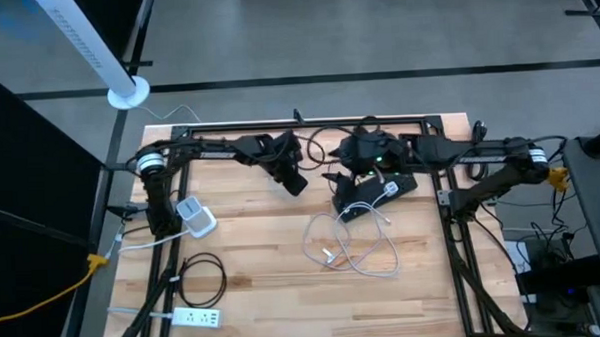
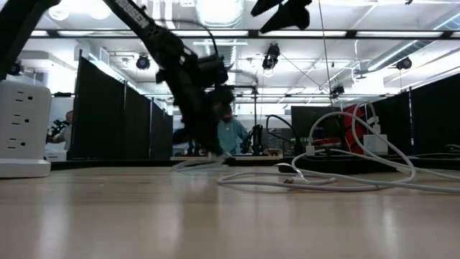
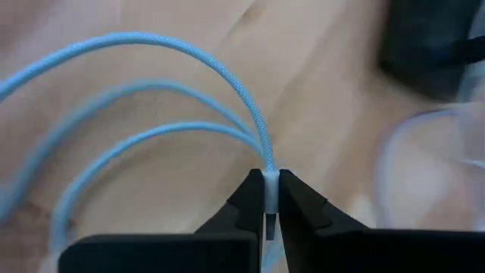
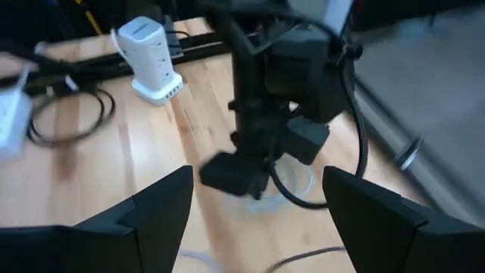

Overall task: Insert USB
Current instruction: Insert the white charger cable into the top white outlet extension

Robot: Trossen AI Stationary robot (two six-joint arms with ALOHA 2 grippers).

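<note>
Pinched between two dark fingers (image 3: 303,216), in the left wrist view, a small white plug end (image 3: 270,189) of the USB cable (image 3: 189,53) is sitting. So the left gripper (image 3: 270,220) is squeezing tight on that plug, and the cable's pale loops are running forward and away from it over the wooden table (image 3: 318,91). The plug's long way is pointing along the fingers.

From above, the left gripper (image 1: 291,179) is hanging over the table's back middle. The white cable (image 1: 358,249) is lying in loops toward the front. Just beside it, on the right, the right gripper (image 1: 365,176) is waiting with its fingers (image 4: 151,208) spread wide, holding nothing.

I think the plug needs to go to the white charging tower (image 1: 194,214) or the white power strip (image 1: 195,316). Both are sitting on the left side, so the left arm is nearer.
</note>
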